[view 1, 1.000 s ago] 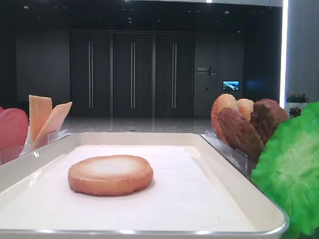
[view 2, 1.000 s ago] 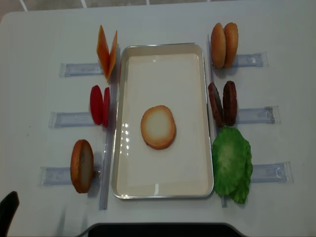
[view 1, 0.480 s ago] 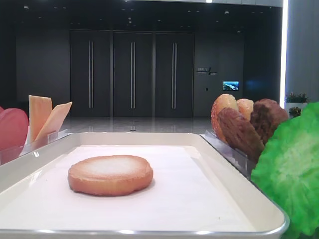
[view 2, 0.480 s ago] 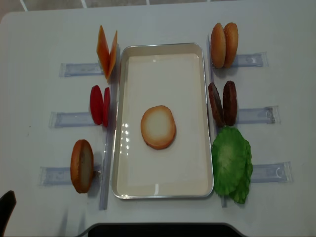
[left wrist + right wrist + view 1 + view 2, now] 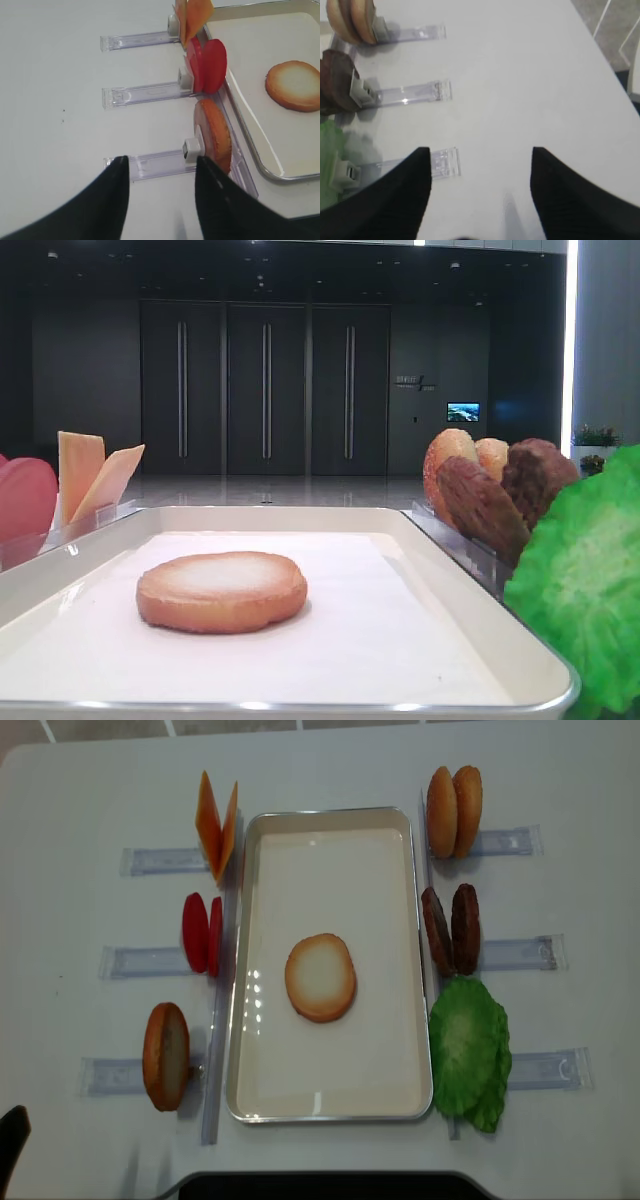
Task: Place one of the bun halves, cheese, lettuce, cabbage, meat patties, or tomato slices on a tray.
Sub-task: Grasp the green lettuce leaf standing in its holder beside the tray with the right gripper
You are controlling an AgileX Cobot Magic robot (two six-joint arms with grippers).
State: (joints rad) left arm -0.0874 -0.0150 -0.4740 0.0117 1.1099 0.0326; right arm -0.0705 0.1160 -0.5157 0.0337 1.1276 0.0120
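One bun half (image 5: 320, 977) lies flat, pale face up, in the middle of the cream tray (image 5: 330, 813). Another bun half (image 5: 216, 134) stands on edge in a clear holder left of the tray. My left gripper (image 5: 161, 162) is open to the near left of it, short of the holder's strip, with nothing between its fingers. Tomato slices (image 5: 202, 933) and cheese (image 5: 217, 820) stand farther back on the left. Right of the tray are two more bun halves (image 5: 454, 810), meat patties (image 5: 450, 930) and lettuce (image 5: 468, 1050). My right gripper (image 5: 480, 152) hangs open over bare table right of the lettuce's holder.
Clear plastic holders (image 5: 520, 953) stick out to both sides of the tray on the white table (image 5: 80, 780). The table's right edge (image 5: 602, 55) runs close past my right gripper. A dark piece of the left arm (image 5: 10, 1150) shows at the near left corner.
The dark piece of the left arm at the near left corner of the overhead view has drawn back toward the edge. The food and the tray have not moved.
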